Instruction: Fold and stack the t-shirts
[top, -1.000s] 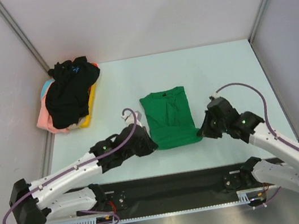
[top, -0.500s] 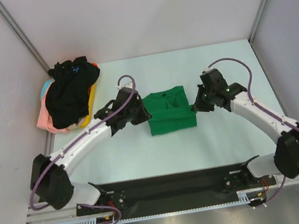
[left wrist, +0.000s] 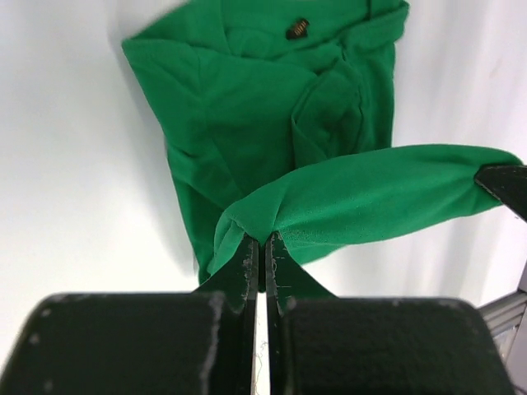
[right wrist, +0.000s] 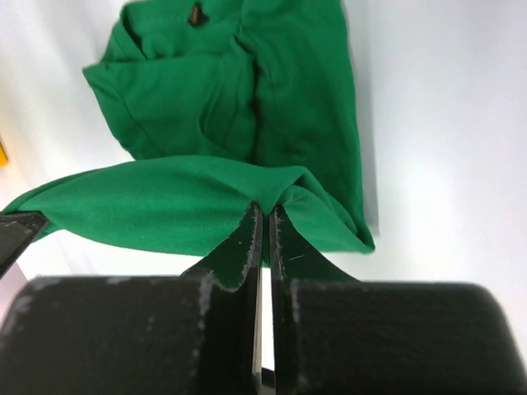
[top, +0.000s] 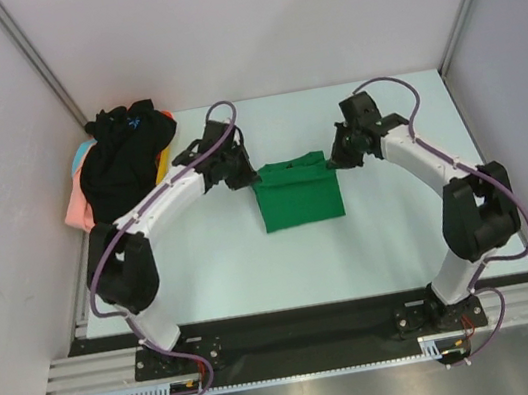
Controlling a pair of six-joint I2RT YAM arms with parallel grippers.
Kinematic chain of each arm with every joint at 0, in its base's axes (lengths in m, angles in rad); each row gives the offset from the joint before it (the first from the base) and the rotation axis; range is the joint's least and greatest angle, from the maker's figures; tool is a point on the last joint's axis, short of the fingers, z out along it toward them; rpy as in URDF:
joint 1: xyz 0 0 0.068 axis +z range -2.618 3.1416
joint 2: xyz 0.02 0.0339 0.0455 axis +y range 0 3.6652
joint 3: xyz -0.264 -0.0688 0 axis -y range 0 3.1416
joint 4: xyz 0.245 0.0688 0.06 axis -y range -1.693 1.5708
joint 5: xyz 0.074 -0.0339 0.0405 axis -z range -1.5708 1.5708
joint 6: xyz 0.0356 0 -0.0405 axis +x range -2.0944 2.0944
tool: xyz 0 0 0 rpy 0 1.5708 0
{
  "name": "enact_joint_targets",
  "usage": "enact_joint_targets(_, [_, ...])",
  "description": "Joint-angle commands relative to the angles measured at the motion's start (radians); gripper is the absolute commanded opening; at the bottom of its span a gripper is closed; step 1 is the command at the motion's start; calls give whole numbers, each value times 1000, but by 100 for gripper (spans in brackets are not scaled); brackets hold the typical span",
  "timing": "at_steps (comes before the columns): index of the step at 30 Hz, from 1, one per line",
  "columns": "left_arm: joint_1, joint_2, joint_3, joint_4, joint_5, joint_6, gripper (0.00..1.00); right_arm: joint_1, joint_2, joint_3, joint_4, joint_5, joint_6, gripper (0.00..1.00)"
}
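Note:
A bright green t-shirt lies mid-table, its near hem lifted and carried back over the collar end. My left gripper is shut on the hem's left corner. My right gripper is shut on the right corner. The hem hangs taut between the two grippers above the rest of the green shirt, whose collar label shows in both wrist views. Other t-shirts sit in a heap at the far left: a black one with a small blue mark on top, with pink, yellow and light blue edges under it.
Pale walls with grey metal posts close the table on the left, back and right. A black strip with the arm bases runs along the near edge. Both arms reach far back, their purple cables arching above them.
Both grippers have moved away from the near edge toward the back, drawing the green shirt's hem over its body. The visible green patch has shortened to about two thirds of its length.

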Motion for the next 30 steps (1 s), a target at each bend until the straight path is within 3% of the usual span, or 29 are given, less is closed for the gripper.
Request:
enact_joint_targets(1, [38, 63, 87, -46, -42, 26, 0, -30, 67, 93, -5, 22, -45, 0])
enact_joint_targets(14, [139, 335, 346, -103, 12, 46, 1, -93, 387, 376, -29, -39, -50, 0])
enact_joint_targets(16, [153, 418, 450, -129, 23, 52, 7, -104, 439, 439, -60, -58, -54, 0])
enact_joint_targets(17, [165, 452, 531, -160, 29, 55, 13, -107, 496, 523, -86, -61, -57, 12])
enact_joint_targets(18, [173, 484, 578, -180, 41, 52, 31, -113, 533, 571, -110, -76, -74, 31])
enact_joint_targets(20, [198, 591, 741, -222, 125, 64, 50, -128, 590, 728, -211, -66, -83, 70])
enact_joint_targets(21, [204, 623, 809, -258, 142, 72, 60, -134, 622, 769, -233, -56, -92, 75])
enact_joint_targets(23, [207, 691, 988, -385, 133, 83, 62, -150, 612, 797, -253, -53, -106, 81])
enact_joint_targets(24, [207, 682, 995, -402, 120, 86, 64, -156, 564, 766, -247, -47, -111, 81])
enact_joint_targets(25, [205, 618, 971, -379, 116, 87, 64, -162, 523, 733, -233, -49, -114, 81])
enact_joint_targets(30, [172, 294, 513, -175, 11, 80, 65, -140, 256, 344, -39, -98, -117, 81])
